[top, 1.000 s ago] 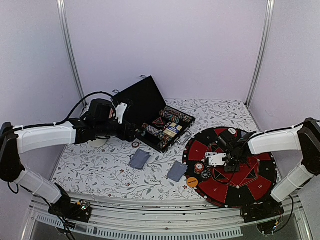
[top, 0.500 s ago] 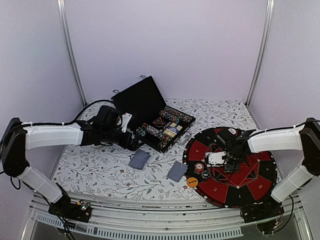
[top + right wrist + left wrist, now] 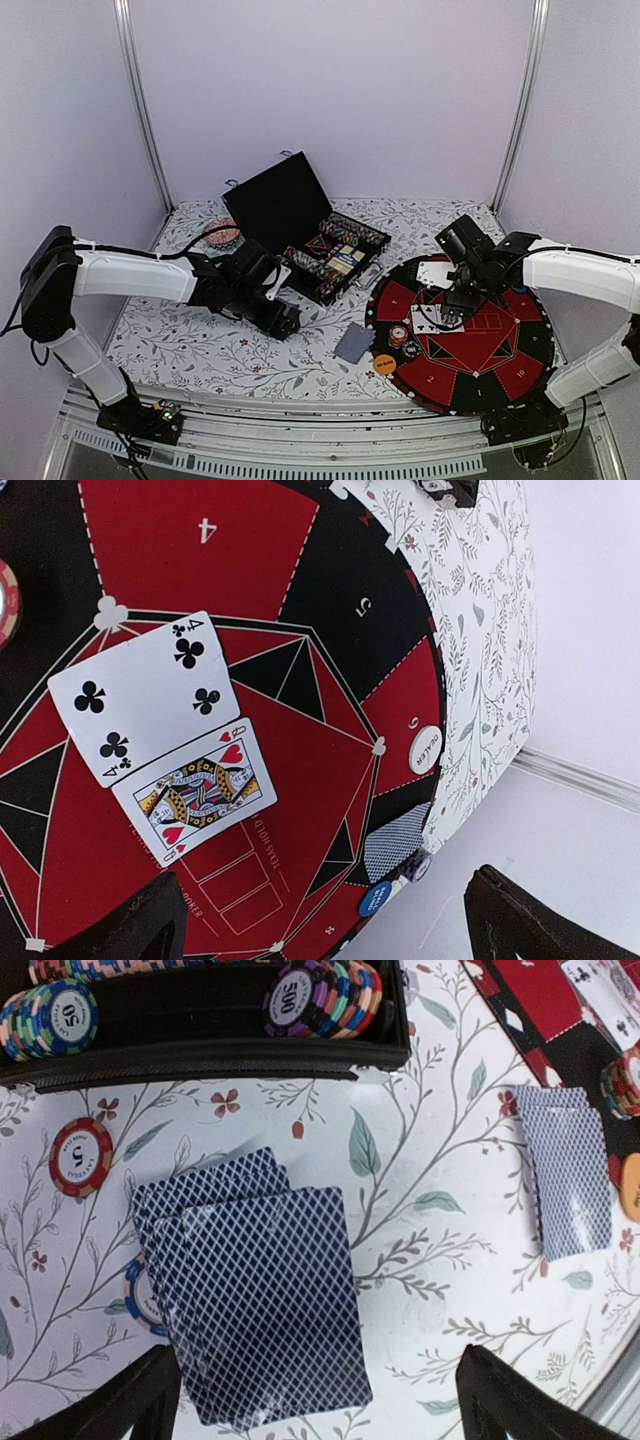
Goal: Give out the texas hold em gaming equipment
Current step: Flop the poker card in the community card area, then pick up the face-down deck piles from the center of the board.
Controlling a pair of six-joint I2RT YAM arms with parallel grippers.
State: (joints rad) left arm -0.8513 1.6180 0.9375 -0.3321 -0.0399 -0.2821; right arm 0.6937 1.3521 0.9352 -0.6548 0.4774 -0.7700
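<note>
Lilac walls enclose a floral-clothed bench [image 3: 200, 340]. The left end effector [image 3: 284, 322] hovers over a loosely fanned stack of blue-backed cards [image 3: 250, 1290] lying in front of the chip case [image 3: 330, 255], one edge riding on a poker chip [image 3: 138, 1295]. Closing here could splay the fan or lift only some of the cards. Its jaws are spread wide and hold nothing. The right end effector [image 3: 455, 300], equally spread and empty, hangs above the four of clubs [image 3: 150, 695] and queen of hearts [image 3: 195, 795], both face up on the poker mat [image 3: 500, 370].
</note>
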